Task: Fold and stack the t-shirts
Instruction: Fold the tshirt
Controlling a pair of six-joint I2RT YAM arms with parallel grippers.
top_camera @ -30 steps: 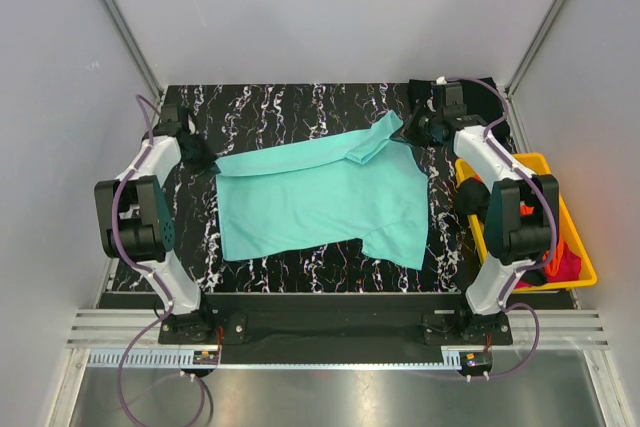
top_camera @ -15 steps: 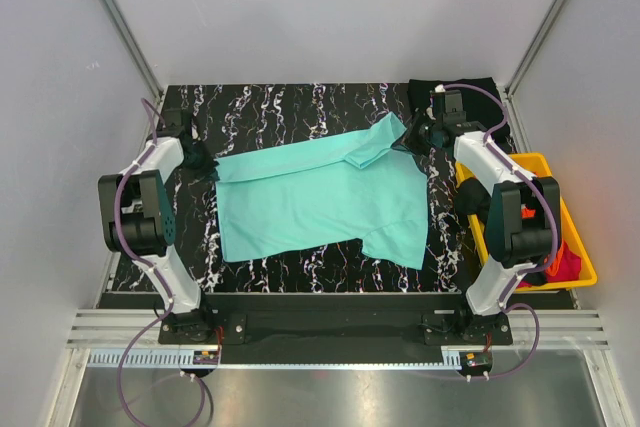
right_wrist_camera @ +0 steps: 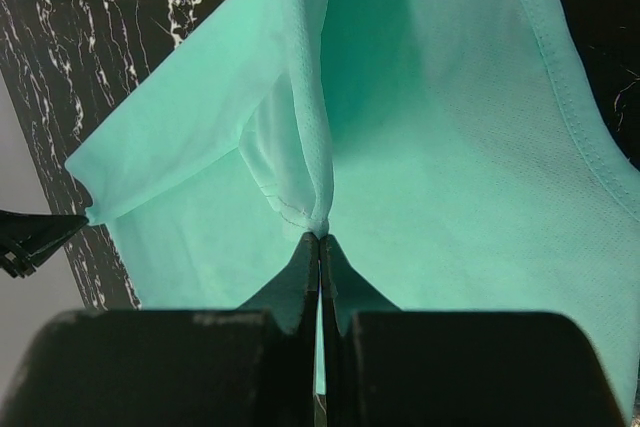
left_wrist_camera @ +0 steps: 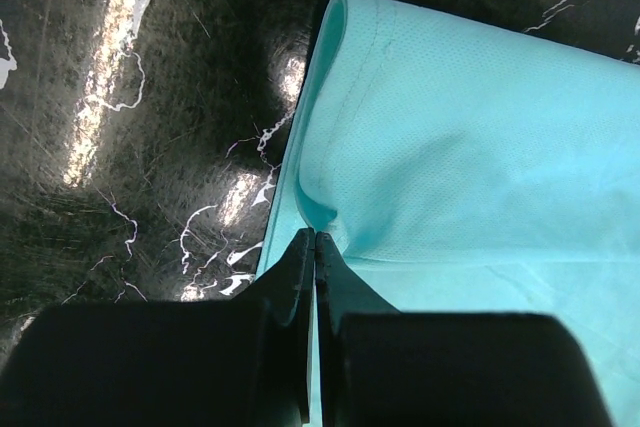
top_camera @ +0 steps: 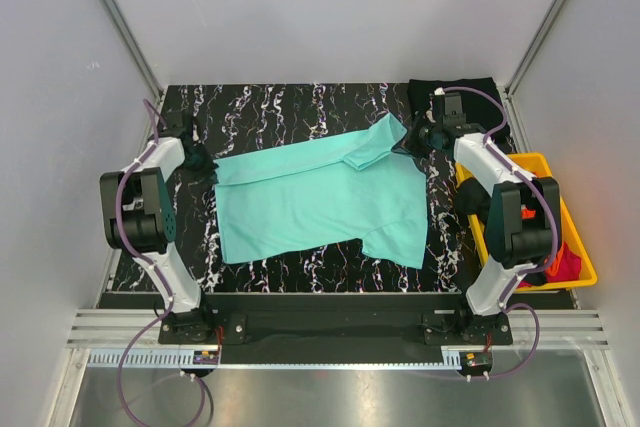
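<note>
At frame left, the left tool (left_wrist_camera: 313, 239) is pinched shut on the edge of the teal t-shirt (top_camera: 320, 197), its arm bent low. The shirt lies spread mid-frame on the worktop (top_camera: 280, 107). At upper right, the right tool (right_wrist_camera: 319, 239) clamps a fold of it. That arm hides part of the yellow bin (top_camera: 578, 247).

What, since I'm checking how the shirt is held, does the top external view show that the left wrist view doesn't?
Only top external: the right gripper shut on the far right corner of the light teal t-shirt, a black t-shirt at the far right corner of the table, and the yellow bin with magenta cloth inside.
Only left wrist: the left gripper up close, tips pinched shut on a fold at the shirt's edge, plus the hem stitching.
Both: the light teal t-shirt on the black marbled table.
</note>
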